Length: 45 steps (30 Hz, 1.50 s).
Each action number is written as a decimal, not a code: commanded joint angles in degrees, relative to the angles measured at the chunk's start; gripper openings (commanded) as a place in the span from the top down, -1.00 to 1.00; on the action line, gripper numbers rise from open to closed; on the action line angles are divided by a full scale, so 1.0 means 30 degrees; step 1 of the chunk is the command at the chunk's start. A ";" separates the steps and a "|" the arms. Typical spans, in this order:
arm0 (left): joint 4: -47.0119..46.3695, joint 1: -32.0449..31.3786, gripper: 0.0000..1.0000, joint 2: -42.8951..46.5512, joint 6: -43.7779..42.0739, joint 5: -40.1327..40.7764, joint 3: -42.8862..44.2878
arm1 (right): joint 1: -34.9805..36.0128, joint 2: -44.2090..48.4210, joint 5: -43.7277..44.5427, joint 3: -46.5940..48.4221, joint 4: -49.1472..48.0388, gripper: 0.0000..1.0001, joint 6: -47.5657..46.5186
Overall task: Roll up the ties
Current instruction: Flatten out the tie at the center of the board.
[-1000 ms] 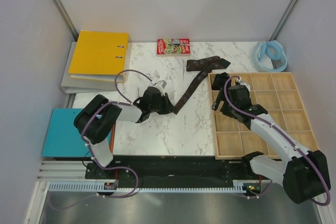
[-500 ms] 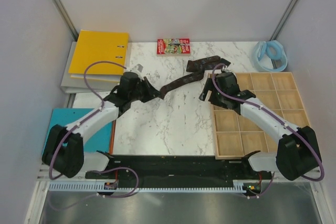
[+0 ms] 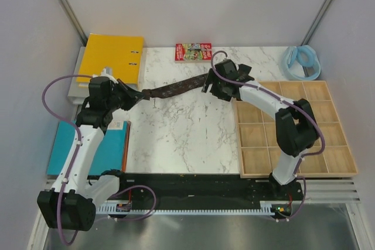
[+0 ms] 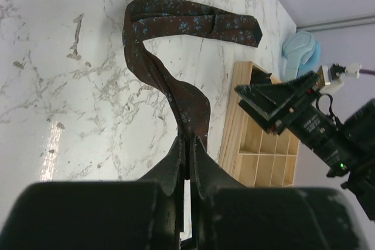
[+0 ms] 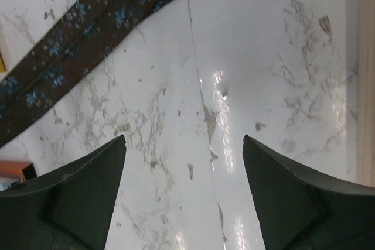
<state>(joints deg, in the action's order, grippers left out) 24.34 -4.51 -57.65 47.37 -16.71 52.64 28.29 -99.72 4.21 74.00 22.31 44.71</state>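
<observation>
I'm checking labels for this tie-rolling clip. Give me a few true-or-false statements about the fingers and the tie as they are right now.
1. The left fingers are shut on the tie. True.
2. The right fingers grip the tie. False: they are open above the marble, with nothing between them.
3. The tie is rolled into a coil. False: it stretches as a strip across the table.
4. A yellow binder lies at the table's back left. True.

Dark blue-flowered tie (image 4: 187, 106) in the left end effector (image 4: 187, 144)'s tight grip, over marble table (image 4: 70, 86), beside wooden tray (image 4: 233, 115).
</observation>
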 commanded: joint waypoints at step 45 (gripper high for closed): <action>0.6739 0.1270 0.96 0.8523 0.0938 -0.2957 -0.7706 | 0.6183 -0.5398 -0.0465 0.4070 0.4694 0.37 -0.1866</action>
<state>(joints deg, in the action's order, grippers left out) 42.28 -0.75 -32.21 55.05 -29.74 24.86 45.76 -112.44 5.08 79.44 38.72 38.37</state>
